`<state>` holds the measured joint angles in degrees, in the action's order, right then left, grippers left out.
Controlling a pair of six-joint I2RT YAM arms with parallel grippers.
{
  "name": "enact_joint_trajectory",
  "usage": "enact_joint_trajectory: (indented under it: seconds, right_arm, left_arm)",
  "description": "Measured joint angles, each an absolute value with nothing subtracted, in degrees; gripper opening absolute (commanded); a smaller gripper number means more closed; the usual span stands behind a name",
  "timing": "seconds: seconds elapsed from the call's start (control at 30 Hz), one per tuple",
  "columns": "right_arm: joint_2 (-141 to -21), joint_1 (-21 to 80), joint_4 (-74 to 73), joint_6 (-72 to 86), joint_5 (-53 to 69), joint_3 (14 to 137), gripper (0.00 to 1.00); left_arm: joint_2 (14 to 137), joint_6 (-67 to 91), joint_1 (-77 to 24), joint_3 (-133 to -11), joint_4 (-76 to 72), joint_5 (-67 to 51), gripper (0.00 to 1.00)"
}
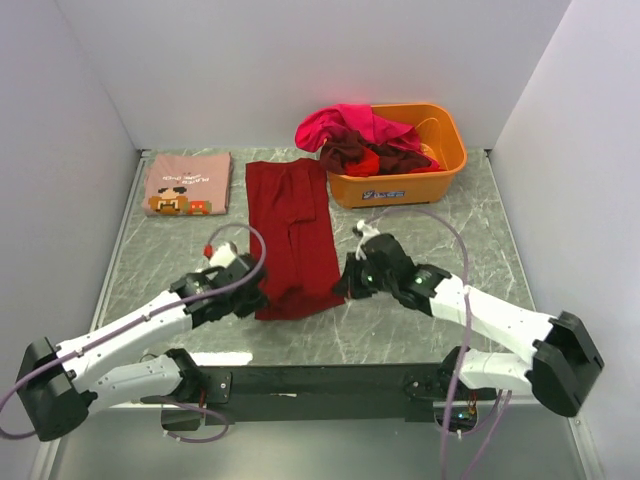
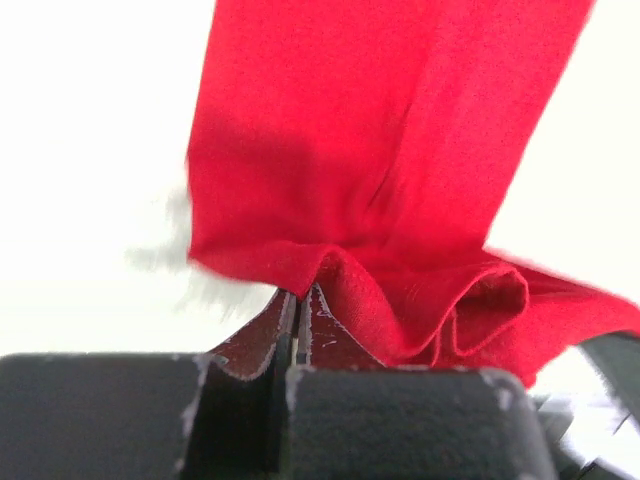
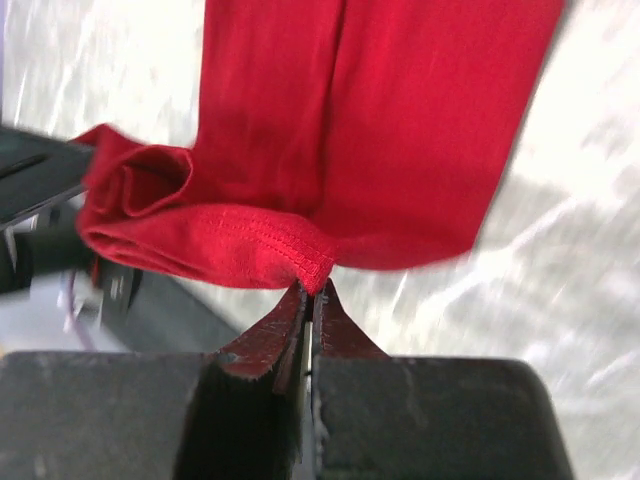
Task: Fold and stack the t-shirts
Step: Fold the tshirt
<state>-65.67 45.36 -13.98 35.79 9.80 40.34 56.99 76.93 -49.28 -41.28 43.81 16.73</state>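
Note:
A plain dark red t-shirt (image 1: 292, 232) lies as a long narrow strip down the middle of the table. My left gripper (image 1: 257, 297) is shut on its near left corner, and the hem (image 2: 300, 265) bunches up over the jaws in the left wrist view. My right gripper (image 1: 345, 283) is shut on the near right corner, pinching the stitched hem (image 3: 312, 272). A dusty pink t-shirt with pixel-art print (image 1: 187, 183) lies folded at the back left. More t-shirts (image 1: 360, 138), magenta, maroon and red, are heaped in the orange tub (image 1: 442, 165).
The orange tub stands at the back, right of centre, close to the right of the dark red shirt's far end. White walls close in the marble table (image 1: 440, 230) on three sides. The black rail (image 1: 310, 380) with both arm bases runs along the near edge.

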Motion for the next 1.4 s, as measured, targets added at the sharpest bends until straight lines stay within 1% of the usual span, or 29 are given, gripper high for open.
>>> enact_joint_trajectory:
  seconds: [0.17, 0.33, 0.5, 0.7, 1.03, 1.17, 1.2, 1.23, 1.27, 1.3, 1.33, 1.37, 1.4]
  right_arm:
    - [-73.6, 42.85, -11.2, 33.36, 6.2, 47.31, 0.0]
    - [-82.15, 40.38, -9.61, 31.44, 5.02, 54.92, 0.0]
    - [-89.23, 38.92, -8.6, 30.26, 5.41, 60.84, 0.0]
    - [-95.04, 36.69, -8.14, 29.65, 6.13, 65.43, 0.0]
    - [-103.92, 34.26, -8.64, 27.94, 6.42, 74.37, 0.0]
    - [-106.78, 33.61, -8.73, 27.57, 6.28, 76.12, 0.0]
    - [-107.35, 33.45, -8.73, 27.55, 6.15, 76.31, 0.0]
    - [-107.98, 33.34, -9.08, 27.57, 6.02, 76.84, 0.0]
    - [-108.86, 33.19, -9.23, 27.57, 5.91, 77.54, 0.0]
    - [-109.82, 33.06, -9.43, 27.57, 5.63, 78.35, 0.04]
    - [-110.72, 32.93, -9.82, 27.64, 5.34, 79.22, 0.07]
    - [-111.59, 32.82, -10.2, 27.7, 5.15, 79.92, 0.11]
    - [-112.07, 32.71, -10.46, 27.66, 4.93, 80.36, 0.22]
  left_arm:
    - [58.57, 72.79, -42.11, -45.63, 39.48, 22.26, 0.01]
    - [65.76, 67.57, -36.05, -49.6, 34.2, 24.03, 0.01]
    - [72.44, 63.33, -32.97, -51.9, 28.71, 23.53, 0.01]
    - [78.85, 59.37, -29.67, -55.22, 24.29, 23.22, 0.01]
    - [88.31, 54.94, -24.77, -60.1, 20.58, 20.36, 0.01]
    - [92.03, 54.08, -24.27, -62.15, 20.32, 19.92, 0.03]
    - [92.9, 54.04, -24.14, -62.61, 20.32, 19.9, 0.04]
    - [93.78, 53.95, -24.01, -63.11, 20.27, 19.88, 0.09]
    - [94.63, 53.74, -23.92, -63.61, 20.27, 19.9, 0.1]
    - [95.53, 53.6, -23.79, -64.07, 20.27, 19.86, 0.13]
    - [96.33, 53.54, -23.64, -64.66, 20.47, 19.88, 0.2]
    - [97.25, 53.3, -23.51, -65.43, 20.69, 19.97, 0.23]
    - [98.17, 53.1, -23.38, -66.26, 20.78, 19.97, 0.29]
